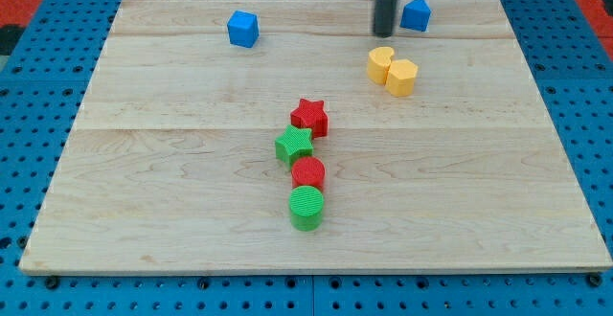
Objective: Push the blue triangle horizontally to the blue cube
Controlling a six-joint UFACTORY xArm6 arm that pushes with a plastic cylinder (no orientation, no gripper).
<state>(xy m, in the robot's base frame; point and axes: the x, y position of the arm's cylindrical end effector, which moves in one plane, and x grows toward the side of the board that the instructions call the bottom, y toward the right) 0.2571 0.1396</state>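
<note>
Starting at the view's bottom, the wooden board lay on a blue pegboard, its near part bare. A green cylinder stood nearest, with a red cylinder touching it just above. A green star sat against the red cylinder's upper left, and a red star touched the green star's upper right; the four formed a short, slightly crooked chain near the board's middle.

Further up and toward the view's right, two yellow blocks stood touching each other; their exact shapes could not be made out with certainty.

Near the view's top, the blue cube sat left of centre, apart from everything else. The blue triangle sat right of centre, at roughly the same height in the view and well apart from the cube.

My tip was found just beside the triangle's left side, between triangle and cube, above the yellow blocks. Contact with the triangle could not be confirmed. The rod carried no hand, so no opening or hold applied
</note>
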